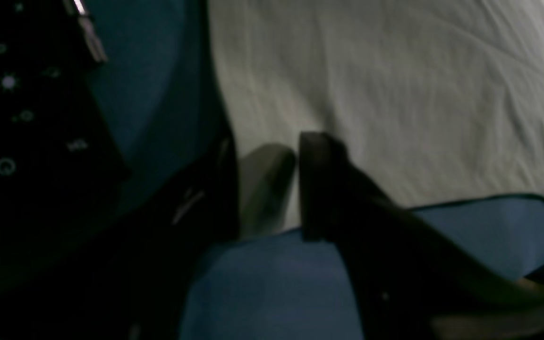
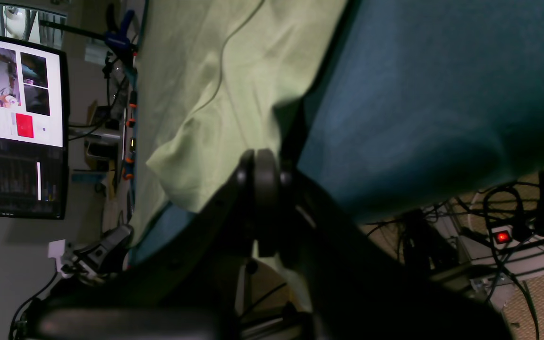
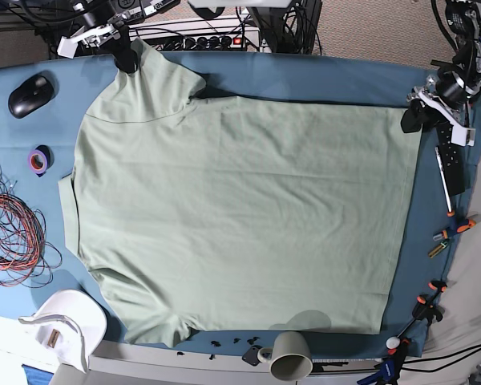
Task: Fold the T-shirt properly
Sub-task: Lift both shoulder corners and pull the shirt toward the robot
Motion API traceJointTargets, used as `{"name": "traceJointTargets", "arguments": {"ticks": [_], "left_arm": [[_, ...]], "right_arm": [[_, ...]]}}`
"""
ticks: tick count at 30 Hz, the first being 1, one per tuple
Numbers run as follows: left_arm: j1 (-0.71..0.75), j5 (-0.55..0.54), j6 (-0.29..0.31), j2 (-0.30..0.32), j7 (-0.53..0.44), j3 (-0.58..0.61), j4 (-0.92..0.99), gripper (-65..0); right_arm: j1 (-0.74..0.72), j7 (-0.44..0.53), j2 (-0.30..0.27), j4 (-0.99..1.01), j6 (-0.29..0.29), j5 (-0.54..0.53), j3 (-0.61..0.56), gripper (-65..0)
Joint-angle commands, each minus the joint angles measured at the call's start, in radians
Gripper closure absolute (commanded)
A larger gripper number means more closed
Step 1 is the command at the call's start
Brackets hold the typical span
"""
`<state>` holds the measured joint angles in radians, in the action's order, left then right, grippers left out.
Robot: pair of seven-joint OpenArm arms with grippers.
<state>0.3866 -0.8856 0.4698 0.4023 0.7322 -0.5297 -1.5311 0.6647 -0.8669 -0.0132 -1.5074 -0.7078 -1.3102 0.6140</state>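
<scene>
The T-shirt [image 3: 240, 208] lies spread flat on the blue table cloth [image 3: 305, 76], covering most of it, with its sleeves toward the left of the base view and its straight hem along the right. The right gripper [image 3: 127, 58] sits at the top left corner of that view, its jaws pinched together on the upper sleeve; the right wrist view shows the pale green cloth [image 2: 215, 94] bunched and drawn up to the closed fingertips [image 2: 265, 174]. The left gripper [image 3: 413, 119] is at the top right corner of the shirt, by the hem. In the left wrist view its two dark fingers [image 1: 321, 184] stand partly apart, straddling the edge of the fabric [image 1: 395, 94] (the picture is blurred, so whether they actually clamp the cloth cannot be told). Around the shirt lie a black mouse [image 3: 29, 93], a roll of purple tape [image 3: 38, 160], a tangle of red wires [image 3: 12, 220] and a grey mug [image 3: 289, 357].
</scene>
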Motion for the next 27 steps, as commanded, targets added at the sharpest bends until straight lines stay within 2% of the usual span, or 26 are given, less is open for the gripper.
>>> {"name": "traceJointTargets", "arguments": {"ticks": [1, 4, 6, 7, 18, 27], "left_arm": [[0.013, 0.051, -0.024, 0.010, 0.055, 0.004, 0.004, -17.8], [0.013, 0.043, -0.024, 0.008, 0.055, 0.004, 0.004, -13.6], [0.013, 0.043, -0.024, 0.008, 0.054, 0.004, 0.004, -3.2], [0.013, 0.044, -0.024, 0.008, 0.054, 0.004, 0.004, 0.0], [0.039, 0.037, -0.025, 0.011, 0.057, 0.003, -0.007, 0.0], [0.119, 0.037, -0.024, 0.011, 0.057, 0.003, -0.091, 0.0]], "right_arm": [[0.014, -0.020, -0.003, -0.005, 0.010, 0.028, 0.000, 0.0], [0.014, -0.020, -0.003, -0.005, 0.010, 0.028, 0.000, 0.0], [0.014, -0.019, -0.003, -0.005, 0.010, 0.027, 0.000, 0.0], [0.014, -0.019, -0.003, -0.005, 0.010, 0.028, 0.000, 0.0], [0.017, -0.042, -0.003, -0.005, 0.010, 0.028, 0.006, 0.0], [0.063, -0.062, -0.004, -0.078, 0.010, 0.027, 0.077, 0.0]]}}
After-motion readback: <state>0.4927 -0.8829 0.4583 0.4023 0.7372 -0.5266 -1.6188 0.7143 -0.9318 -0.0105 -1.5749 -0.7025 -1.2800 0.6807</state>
